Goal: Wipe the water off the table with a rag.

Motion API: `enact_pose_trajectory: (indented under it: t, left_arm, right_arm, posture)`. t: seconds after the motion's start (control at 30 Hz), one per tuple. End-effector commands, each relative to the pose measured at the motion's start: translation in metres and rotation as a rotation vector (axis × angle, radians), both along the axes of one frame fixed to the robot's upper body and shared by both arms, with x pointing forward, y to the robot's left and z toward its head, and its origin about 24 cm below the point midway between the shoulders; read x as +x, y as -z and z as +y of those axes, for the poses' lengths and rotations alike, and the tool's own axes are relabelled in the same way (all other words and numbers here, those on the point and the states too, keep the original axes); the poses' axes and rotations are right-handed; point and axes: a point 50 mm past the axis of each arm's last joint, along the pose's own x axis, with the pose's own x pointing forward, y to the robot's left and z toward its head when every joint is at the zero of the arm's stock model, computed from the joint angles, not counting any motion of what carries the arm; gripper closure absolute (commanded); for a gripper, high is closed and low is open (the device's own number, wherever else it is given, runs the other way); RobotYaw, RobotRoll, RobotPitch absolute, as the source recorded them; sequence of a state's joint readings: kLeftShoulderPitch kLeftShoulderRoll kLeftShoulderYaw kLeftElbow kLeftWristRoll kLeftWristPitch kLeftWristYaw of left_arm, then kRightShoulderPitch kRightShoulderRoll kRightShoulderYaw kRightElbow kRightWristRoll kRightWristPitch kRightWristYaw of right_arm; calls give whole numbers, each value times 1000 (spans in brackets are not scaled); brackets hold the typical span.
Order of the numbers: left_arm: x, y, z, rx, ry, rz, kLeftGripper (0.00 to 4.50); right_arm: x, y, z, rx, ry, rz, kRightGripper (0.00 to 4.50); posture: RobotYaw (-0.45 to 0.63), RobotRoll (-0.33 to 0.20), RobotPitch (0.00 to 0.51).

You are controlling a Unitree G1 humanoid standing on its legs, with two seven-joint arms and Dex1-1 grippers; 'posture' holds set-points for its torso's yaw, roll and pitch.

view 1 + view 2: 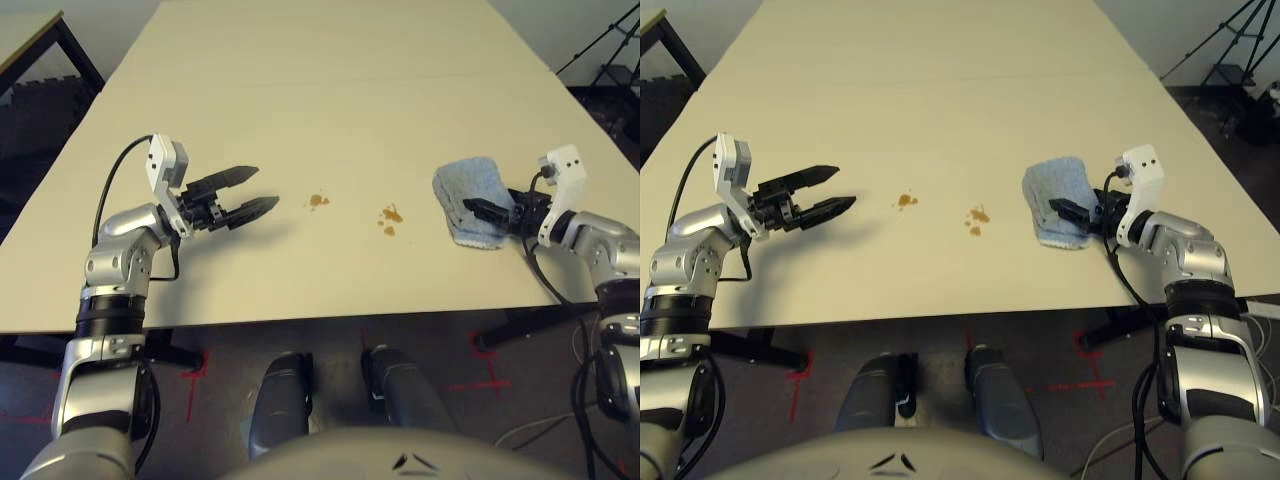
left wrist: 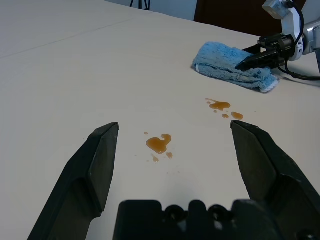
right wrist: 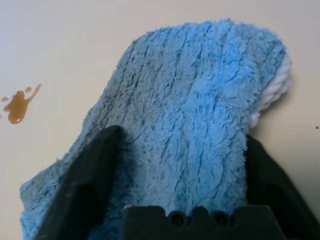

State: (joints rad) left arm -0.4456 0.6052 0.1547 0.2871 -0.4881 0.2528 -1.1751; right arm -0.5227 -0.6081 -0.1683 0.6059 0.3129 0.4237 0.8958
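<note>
Silver metal forearms flank two brownish-orange water spots on the smooth, pale cream surface. Both remain to be wiped. The left hand is empty and spread; the right hand spreads over the fuzzy light-blue cloth rag beside them.

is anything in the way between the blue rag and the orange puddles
Nothing visible: only bare pale cream tabletop lies between the fuzzy light-blue cloth rag and the small brownish-orange liquid puddles to its left.

Rag's underside mostly hidden.
</note>
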Motion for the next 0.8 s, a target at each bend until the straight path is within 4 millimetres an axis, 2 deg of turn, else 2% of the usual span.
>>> enact_pose_trajectory:
  t: [0.03, 0.2, 0.27, 0.53, 0.8]
  left_arm:
    - [1, 1, -2, 17, 8, -1, 0]
    - [1, 1, -2, 19, 6, -2, 0]
    - [1, 1, -1, 21, 4, -2, 0]
    - [-4, 3, 4, 55, 37, 35, 0]
    - [-5, 2, 8, 89, 58, 52, 0]
  right_arm:
    - [-5, 14, 2, -17, 4, 64, 1727]
    - [-1, 11, -4, -53, 60, 42, 3597]
    - [1, 8, -6, -63, 82, 28, 4211]
    - [9, -1, -3, -46, 173, 3, 4310]
    - [8, 5, 25, -32, 138, 40, 4314]
  posture:
    - [-111, 0, 120]
    - [-109, 0, 117]
    - [-109, 0, 117]
    - [-112, 0, 117]
    - [-114, 0, 121]
